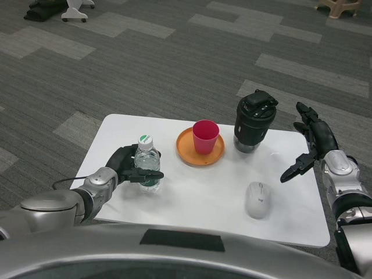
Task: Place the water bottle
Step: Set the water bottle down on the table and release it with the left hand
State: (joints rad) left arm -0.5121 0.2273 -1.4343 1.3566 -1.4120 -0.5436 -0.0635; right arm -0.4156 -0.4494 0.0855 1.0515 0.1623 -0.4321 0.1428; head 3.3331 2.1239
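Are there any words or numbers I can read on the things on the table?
None can be read.
water bottle: its label is too blurred to read.
mouse: a faint grey mark, too small to read.
black mug, pink cup, orange plate: no writing shows.

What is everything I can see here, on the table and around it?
table: one, white, on grey patterned carpet
water bottle: one, clear with a white cap and green label, upright at the table's left
plate: one, orange, table centre
cup: one, pink-red, standing on the plate
black jug: one, black with a lid, right of the plate
computer mouse: one, white, near front right
wooden stool: one, partly seen, far right floor
dark items: on the far left floor, too cut off to identify
left hand: black, holds the bottle
right hand: black, open, at the table's right edge
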